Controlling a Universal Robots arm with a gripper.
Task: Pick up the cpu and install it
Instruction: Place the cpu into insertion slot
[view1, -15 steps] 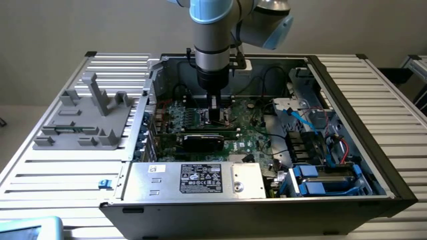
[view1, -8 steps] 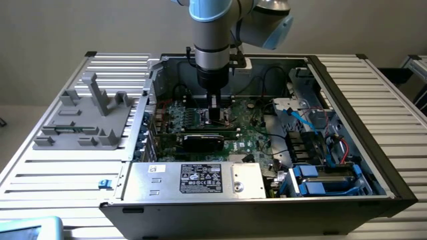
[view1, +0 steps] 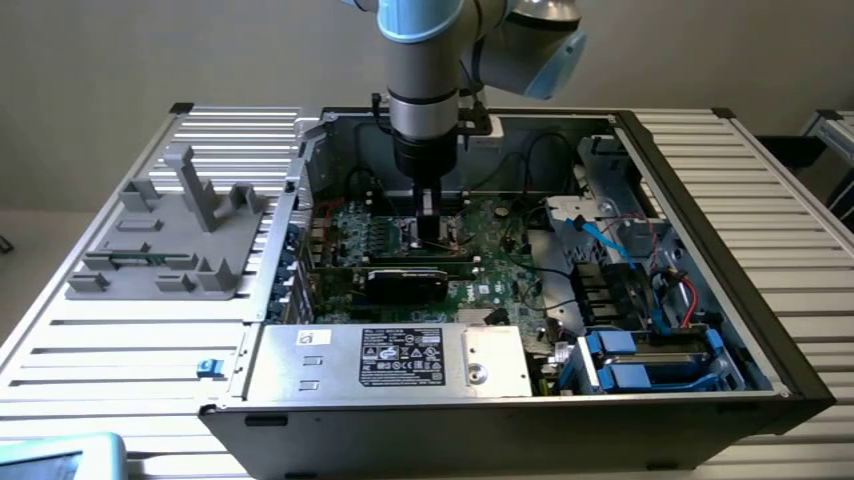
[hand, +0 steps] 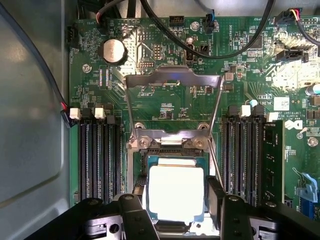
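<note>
Wrist view: the gripper (hand: 177, 194) has its two black fingers (hand: 216, 192) closed on opposite edges of the cpu (hand: 176, 190), whose bright metal lid sits squarely between the jaws. Directly beneath the jaws lies the socket (hand: 172, 147). Its hinged load plate (hand: 172, 80) stands raised just beyond the jaws, clear of the chip. Memory slots (hand: 100, 155) run along either side of the jaws. Whether the chip rests in the socket or hangs just above it cannot be told. In the exterior view the gripper (view1: 430, 232) is deep inside the open computer case (view1: 694, 180), over the motherboard (view1: 494, 280).

Assessment: the step in hand appears to be seating the chip. Done well, it calls for the chip to be kept level and square to the socket frame, edges parallel on all sides, with no sideways force, since the socket contacts would likely bend easily. The grip should stay light and the raised plate untouched.
</note>
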